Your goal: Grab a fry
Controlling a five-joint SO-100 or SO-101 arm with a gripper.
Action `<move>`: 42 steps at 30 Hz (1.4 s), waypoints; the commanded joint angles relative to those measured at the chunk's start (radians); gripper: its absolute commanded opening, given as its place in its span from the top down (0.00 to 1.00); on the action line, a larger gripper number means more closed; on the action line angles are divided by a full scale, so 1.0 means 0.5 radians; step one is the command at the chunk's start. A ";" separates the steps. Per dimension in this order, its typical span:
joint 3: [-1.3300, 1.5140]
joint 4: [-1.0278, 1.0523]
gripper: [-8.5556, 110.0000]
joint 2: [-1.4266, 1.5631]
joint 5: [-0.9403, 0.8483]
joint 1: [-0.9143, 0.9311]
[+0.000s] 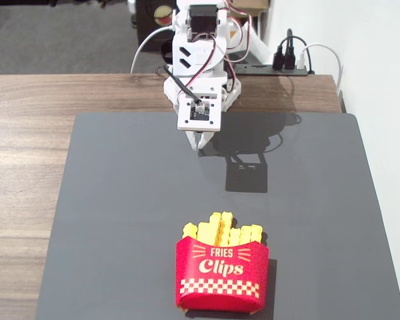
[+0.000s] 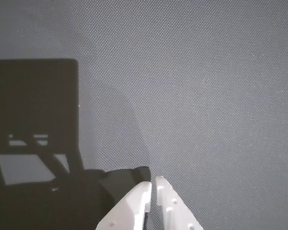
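Note:
Several yellow crinkle-cut fries (image 1: 221, 231) stand upright in a red "Fries Clips" carton (image 1: 221, 275) at the front of the dark grey mat, right of centre in the fixed view. My white gripper (image 1: 200, 141) hangs over the far part of the mat, well behind the carton, pointing down. In the wrist view the gripper (image 2: 153, 182) enters from the bottom edge with its two white fingers nearly touching and nothing between them. The wrist view shows only bare mat and the arm's shadow; the fries and carton are out of that view.
The grey mat (image 1: 120, 213) lies on a wooden table (image 1: 27, 153). The arm's base and cables stand at the table's far edge, with a power strip (image 1: 287, 63) at the back right. A white wall runs along the right side.

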 commanded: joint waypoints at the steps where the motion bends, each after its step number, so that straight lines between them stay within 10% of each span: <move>1: -0.003 0.003 0.92 0.003 0.000 -0.012; 42: -0.015 -0.009 0.92 -0.046 0.000 -0.114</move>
